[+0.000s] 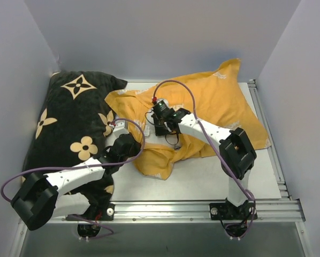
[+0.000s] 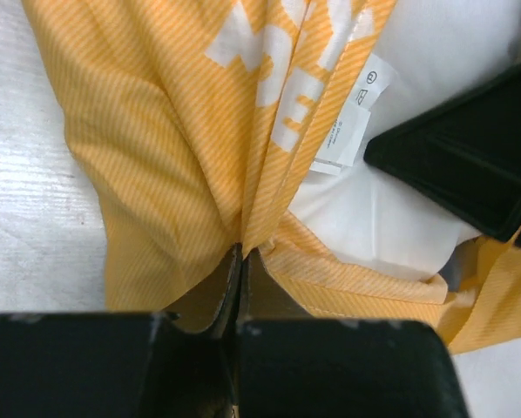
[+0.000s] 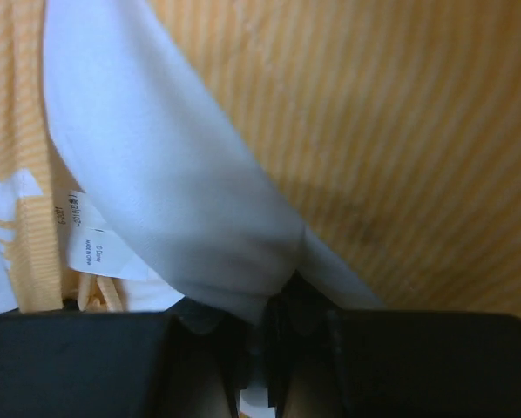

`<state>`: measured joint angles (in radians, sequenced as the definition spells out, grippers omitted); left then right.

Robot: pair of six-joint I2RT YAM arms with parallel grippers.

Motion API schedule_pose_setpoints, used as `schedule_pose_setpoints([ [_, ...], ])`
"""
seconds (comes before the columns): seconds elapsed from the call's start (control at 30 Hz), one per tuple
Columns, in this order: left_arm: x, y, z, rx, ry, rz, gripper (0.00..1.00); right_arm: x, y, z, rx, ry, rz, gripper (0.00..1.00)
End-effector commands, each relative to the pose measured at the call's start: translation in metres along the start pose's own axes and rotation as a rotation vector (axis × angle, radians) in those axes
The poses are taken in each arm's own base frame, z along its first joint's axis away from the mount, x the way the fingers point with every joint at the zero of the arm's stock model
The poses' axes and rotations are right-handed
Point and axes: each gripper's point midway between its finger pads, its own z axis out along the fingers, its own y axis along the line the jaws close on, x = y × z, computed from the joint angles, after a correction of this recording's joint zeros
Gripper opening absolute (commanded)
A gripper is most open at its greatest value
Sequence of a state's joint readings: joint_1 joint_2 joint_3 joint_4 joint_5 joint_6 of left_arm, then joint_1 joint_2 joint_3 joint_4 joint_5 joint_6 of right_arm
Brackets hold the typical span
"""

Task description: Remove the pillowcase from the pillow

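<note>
The orange-yellow pillowcase lies crumpled across the middle and right of the table, its white-lettered face up. My left gripper is shut on a bunched fold of the pillowcase near its open hem. The white pillow bulges out of that opening, with a small care label beside it. My right gripper is at the opening and shut on a fold of the white pillow, with the pillowcase behind it. In the top view the pillow is almost wholly hidden inside the case.
A black cushion with tan flower marks fills the left side, under my left arm. Grey walls close in the back and both sides. A metal rail runs along the near edge. Bare white tabletop shows in front.
</note>
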<state>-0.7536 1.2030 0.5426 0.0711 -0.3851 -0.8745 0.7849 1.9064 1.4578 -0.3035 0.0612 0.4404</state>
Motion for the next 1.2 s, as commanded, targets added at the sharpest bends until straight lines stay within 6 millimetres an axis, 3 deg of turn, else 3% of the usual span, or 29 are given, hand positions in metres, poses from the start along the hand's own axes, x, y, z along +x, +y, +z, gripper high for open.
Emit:
schedule_pose_setpoints([
  [0.0, -0.007, -0.023, -0.009, 0.083, 0.023, 0.044, 0.0, -0.011, -0.006, -0.012, -0.11, 0.048, 0.131, 0.0],
  [0.13, -0.002, -0.044, -0.014, 0.146, 0.06, 0.092, 0.0, -0.071, -0.018, -0.044, -0.237, -0.048, 0.295, 0.0],
  [0.17, -0.001, -0.047, -0.014, 0.145, 0.07, 0.107, 0.0, -0.088, -0.032, -0.051, -0.24, -0.083, 0.355, 0.0],
  [0.27, 0.013, -0.056, -0.015, 0.157, 0.104, 0.165, 0.0, -0.125, -0.042, -0.071, -0.309, -0.158, 0.454, 0.0],
  [0.3, 0.026, -0.054, -0.019, 0.152, 0.138, 0.207, 0.0, -0.143, -0.05, -0.081, -0.319, -0.199, 0.482, 0.0],
  [0.43, 0.05, -0.06, -0.02, 0.161, 0.188, 0.282, 0.0, -0.174, -0.058, -0.102, -0.328, -0.287, 0.521, 0.0],
  [0.6, 0.083, -0.045, -0.016, 0.123, 0.275, 0.329, 0.0, -0.193, -0.071, -0.118, -0.294, -0.366, 0.56, 0.0],
  [0.87, 0.14, 0.01, -0.022, 0.023, 0.415, 0.365, 0.0, -0.223, -0.099, -0.158, -0.258, -0.51, 0.603, 0.0],
  [0.97, 0.151, 0.028, -0.023, -0.025, 0.443, 0.353, 0.0, -0.229, -0.108, -0.172, -0.26, -0.541, 0.614, 0.0],
  [1.17, 0.156, 0.037, -0.019, -0.069, 0.448, 0.353, 0.0, -0.241, -0.11, -0.201, -0.292, -0.58, 0.61, 0.0],
])
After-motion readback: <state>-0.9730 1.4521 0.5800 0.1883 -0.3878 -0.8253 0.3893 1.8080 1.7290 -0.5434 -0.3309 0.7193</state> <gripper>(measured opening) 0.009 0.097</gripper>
